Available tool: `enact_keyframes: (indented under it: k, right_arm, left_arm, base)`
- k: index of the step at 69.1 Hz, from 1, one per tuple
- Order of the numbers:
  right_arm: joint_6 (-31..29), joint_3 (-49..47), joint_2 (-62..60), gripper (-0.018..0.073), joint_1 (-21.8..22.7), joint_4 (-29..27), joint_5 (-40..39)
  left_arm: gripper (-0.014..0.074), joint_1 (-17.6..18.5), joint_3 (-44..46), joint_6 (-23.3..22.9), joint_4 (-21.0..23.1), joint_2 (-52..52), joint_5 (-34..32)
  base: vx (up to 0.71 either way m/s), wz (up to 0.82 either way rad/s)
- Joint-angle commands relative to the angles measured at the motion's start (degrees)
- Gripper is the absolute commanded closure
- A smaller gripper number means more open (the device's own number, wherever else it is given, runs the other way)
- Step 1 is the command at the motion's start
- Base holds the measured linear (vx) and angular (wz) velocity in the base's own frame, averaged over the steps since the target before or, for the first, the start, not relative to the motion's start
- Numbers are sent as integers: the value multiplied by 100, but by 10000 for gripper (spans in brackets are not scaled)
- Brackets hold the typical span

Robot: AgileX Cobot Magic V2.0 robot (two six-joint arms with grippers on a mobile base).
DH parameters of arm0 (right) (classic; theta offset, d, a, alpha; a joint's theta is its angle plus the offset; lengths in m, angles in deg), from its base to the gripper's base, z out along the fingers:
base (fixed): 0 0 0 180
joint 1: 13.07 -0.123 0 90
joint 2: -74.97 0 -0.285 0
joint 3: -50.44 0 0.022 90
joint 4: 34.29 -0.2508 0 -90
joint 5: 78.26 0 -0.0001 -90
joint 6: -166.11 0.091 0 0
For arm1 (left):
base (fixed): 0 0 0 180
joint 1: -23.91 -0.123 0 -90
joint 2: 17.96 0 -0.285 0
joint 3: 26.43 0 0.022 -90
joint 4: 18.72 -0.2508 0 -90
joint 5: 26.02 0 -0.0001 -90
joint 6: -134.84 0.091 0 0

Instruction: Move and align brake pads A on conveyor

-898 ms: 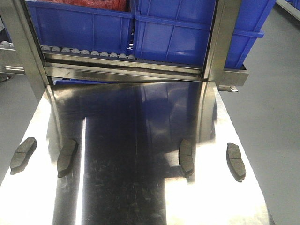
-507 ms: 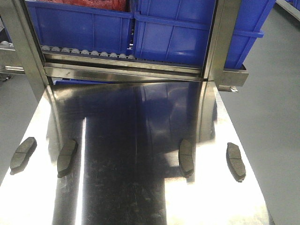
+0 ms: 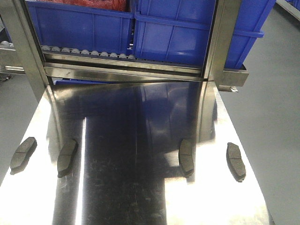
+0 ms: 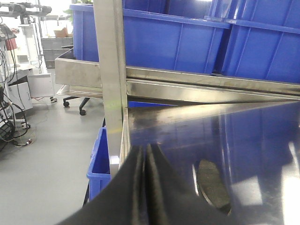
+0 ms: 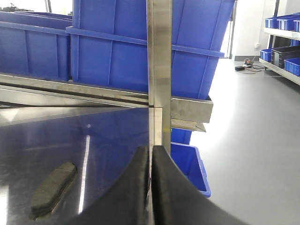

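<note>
Several brake pads A lie on the shiny steel table (image 3: 140,197), none on a belt; the conveyor is out of view. Along the left edge are one pad (image 3: 23,153) and another (image 3: 67,157); toward the right lie a third (image 3: 186,156) and one at the far right (image 3: 236,161). My left gripper (image 4: 145,157) is shut and empty over the table's left edge, with a pad (image 4: 213,185) to its right. My right gripper (image 5: 150,157) is shut and empty near the right edge, with a pad (image 5: 54,187) to its left. Neither gripper shows in the front view.
Blue bins (image 3: 173,33) sit on a roller rack (image 3: 89,51) behind the table, framed by steel posts (image 3: 220,42). More blue bins stand on the floor beside the table's left side (image 4: 98,164) and right side (image 5: 190,164). Grey floor surrounds it.
The pads lie where they were. Only the dark reflections on the steel have shifted slightly.
</note>
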Motion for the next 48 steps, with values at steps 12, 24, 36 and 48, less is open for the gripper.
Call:
enact_keyframes:
  k: [12, 24, 36, 48]
  right_arm:
    - [-56, 94, -72, 562, 27, 0, -407]
    - [-56, 94, -72, 562, 27, 0, -407]
    - [-56, 94, -72, 562, 27, 0, -407]
    - [-56, 94, -72, 562, 27, 0, -407]
  left_arm:
    - [602, 34, 109, -28, 0, 79, -428]
    - [602, 32, 109, -28, 0, 79, -439]
    - [602, 32, 133, -42, 0, 79, -511]
    - [602, 32, 992, -292, 120, -86, -171]
  base:
    - [0, 0]
    - [0, 0]
    - [0, 0]
    - [0, 0]
